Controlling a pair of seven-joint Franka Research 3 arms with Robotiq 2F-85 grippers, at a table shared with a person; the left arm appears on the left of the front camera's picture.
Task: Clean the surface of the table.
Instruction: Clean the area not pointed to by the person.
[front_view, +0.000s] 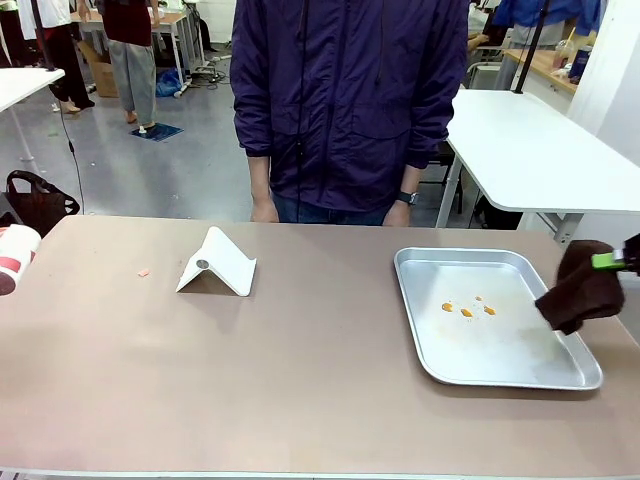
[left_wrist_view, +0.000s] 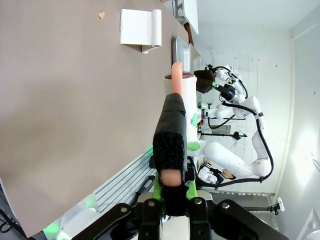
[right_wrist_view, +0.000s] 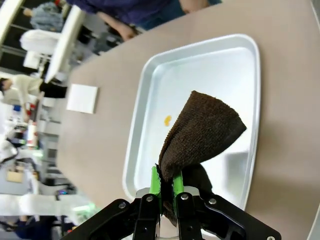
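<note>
Front view: table (front_view: 300, 390) spans the frame, a crumb (front_view: 143, 272) lying left. Right gripper (right_wrist_view: 165, 181) clamps a cloth (right_wrist_view: 202, 130) above the tray (front_view: 505, 384); left gripper (left_wrist_view: 170, 142) is closed, seemingly on a bottle (left_wrist_view: 189, 97). Wiping calls for flat, pressed, overlapping strokes.

Front view taken from robot's side, aimed across table (front_view: 300, 400) at person (front_view: 350, 100), mid-range. Left wrist view rolled sideways, table seen lengthwise from near edge. Right wrist view held close above tray (right_wrist_view: 150, 80). Tray shared by all three.
</note>
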